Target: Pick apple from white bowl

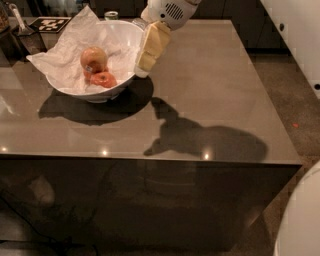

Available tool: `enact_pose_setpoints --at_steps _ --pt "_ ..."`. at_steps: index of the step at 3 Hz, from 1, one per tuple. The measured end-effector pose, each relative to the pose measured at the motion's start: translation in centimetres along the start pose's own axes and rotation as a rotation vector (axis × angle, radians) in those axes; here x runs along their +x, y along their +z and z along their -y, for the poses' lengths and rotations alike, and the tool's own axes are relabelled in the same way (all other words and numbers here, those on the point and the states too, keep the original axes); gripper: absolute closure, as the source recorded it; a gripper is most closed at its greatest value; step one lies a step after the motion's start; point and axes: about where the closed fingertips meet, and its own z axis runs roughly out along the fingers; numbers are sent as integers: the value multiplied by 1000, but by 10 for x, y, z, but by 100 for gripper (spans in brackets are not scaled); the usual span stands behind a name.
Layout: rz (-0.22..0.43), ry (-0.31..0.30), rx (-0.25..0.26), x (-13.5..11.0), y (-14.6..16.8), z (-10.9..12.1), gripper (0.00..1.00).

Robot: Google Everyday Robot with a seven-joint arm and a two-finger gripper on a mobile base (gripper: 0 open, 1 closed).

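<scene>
The white bowl (125,37) stands at the back left of the grey table, lined with crumpled white paper (60,60). A pale red-yellow apple (93,59) lies in it. A smaller red-orange fruit (103,79) lies just in front of the apple. My gripper (144,64) hangs from a white wrist, pointing down and to the left. It is at the bowl's right rim, to the right of the apple and above it. It holds nothing that I can see.
The grey table (210,90) ends at its front edge and at its right edge, with floor beyond. A black-and-white marker tag (52,24), a small jar (111,15) and a dark utensil (22,30) are at the back left. White robot body parts (300,220) show at the lower right.
</scene>
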Motion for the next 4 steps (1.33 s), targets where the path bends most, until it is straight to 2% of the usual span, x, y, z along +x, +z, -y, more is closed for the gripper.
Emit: enact_pose_setpoints --at_steps 1,2,3,4 --pt "74 7 -37 -33 33 42 0" --pt "89 2 -19 -38 27 47 0" --pt "101 6 -22 -40 33 49 0" --pt "116 18 -42 -51 55 56 0"
